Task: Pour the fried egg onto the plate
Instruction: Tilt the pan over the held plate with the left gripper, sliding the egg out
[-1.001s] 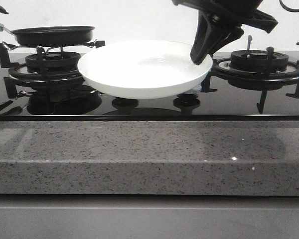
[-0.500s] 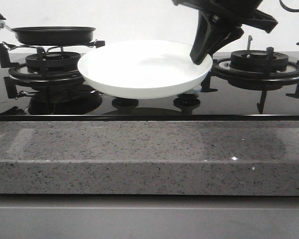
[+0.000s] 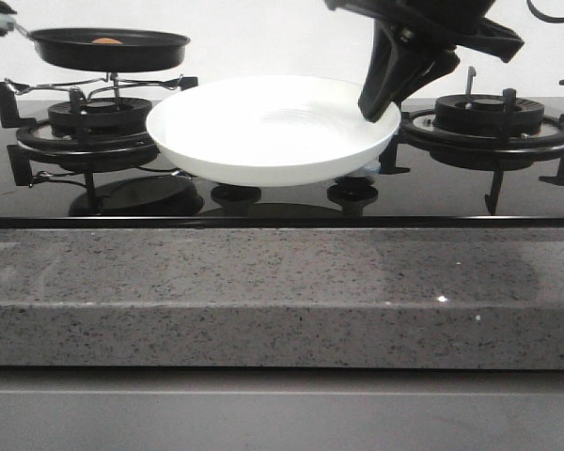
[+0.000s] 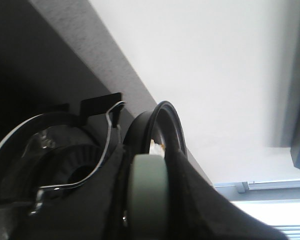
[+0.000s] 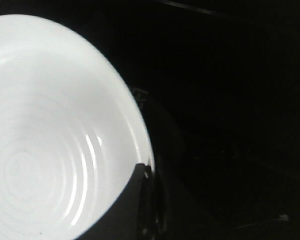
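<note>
A black frying pan (image 3: 110, 49) hangs in the air above the left burner (image 3: 89, 127), tipped a little toward me. Inside it shows the orange yolk of the fried egg (image 3: 105, 41), also glimpsed as a white scrap of fried egg (image 4: 155, 147) past the pan's grey-green handle (image 4: 147, 195). My left gripper (image 4: 149, 200) is shut on that handle; only its edge shows at the far left of the front view. The white plate (image 3: 273, 127) is held above the hob centre. My right gripper (image 3: 381, 101) is shut on its right rim, with the plate (image 5: 50, 125) filling the left half of the right wrist view.
The right burner (image 3: 489, 127) with its black pan supports stands just to the right of the right gripper. Two knobs (image 3: 237, 194) sit on the glossy black hob under the plate. A grey speckled counter edge (image 3: 282, 291) runs along the front, with a white wall behind.
The left arm has lifted the pan up off the left burner and slightly rightward, tipping it so the egg's yolk now shows. The plate and right gripper have stayed still.
</note>
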